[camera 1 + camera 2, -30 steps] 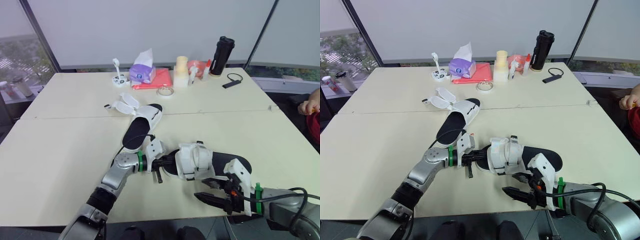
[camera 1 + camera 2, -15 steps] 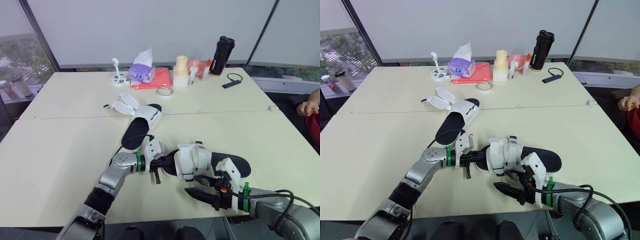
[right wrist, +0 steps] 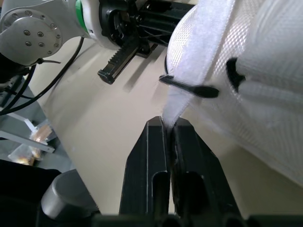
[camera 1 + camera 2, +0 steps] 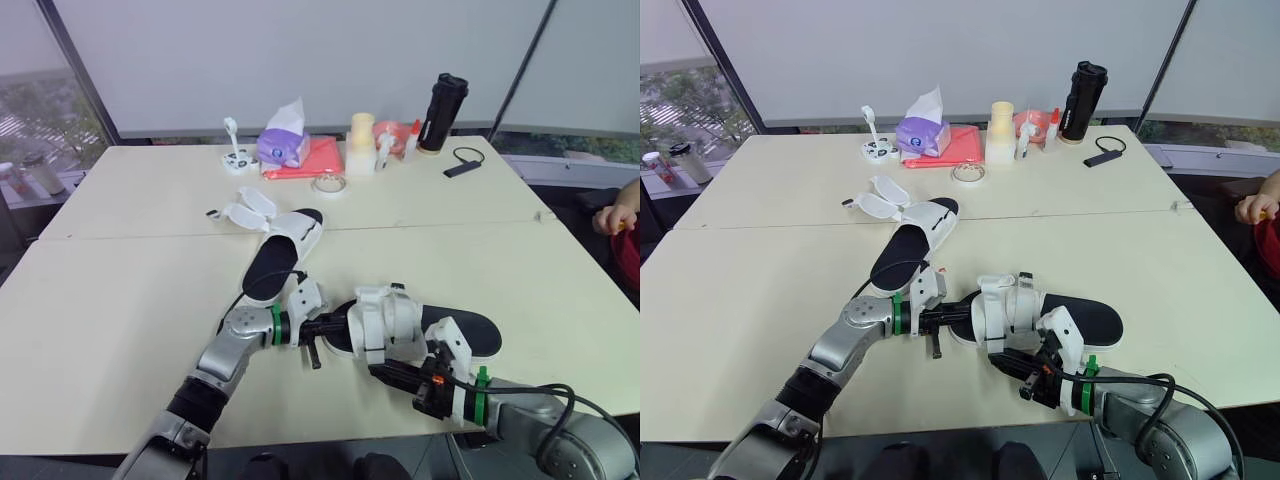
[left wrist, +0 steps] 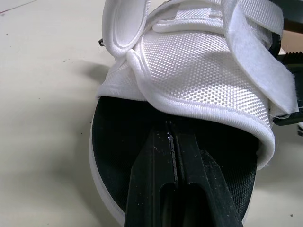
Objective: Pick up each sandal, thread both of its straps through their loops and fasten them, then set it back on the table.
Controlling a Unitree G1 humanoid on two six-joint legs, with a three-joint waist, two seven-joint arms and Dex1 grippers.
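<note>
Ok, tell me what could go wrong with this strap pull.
The right tool pinches just the tip of the strap, so it may slip free and back out of the loop. The left tool rests shut on the sole of the sandal rather than clamping it, so pulling could drag the sandal.

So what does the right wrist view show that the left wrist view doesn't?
Right wrist view: the right pincer shut on the end of the white strap, which passes through a black loop, with the left arm's wrist beyond. Left wrist view: the left pincer, shut, lying over the sandal's black insole. Shared: the sandal's white mesh upper and the table.
</note>
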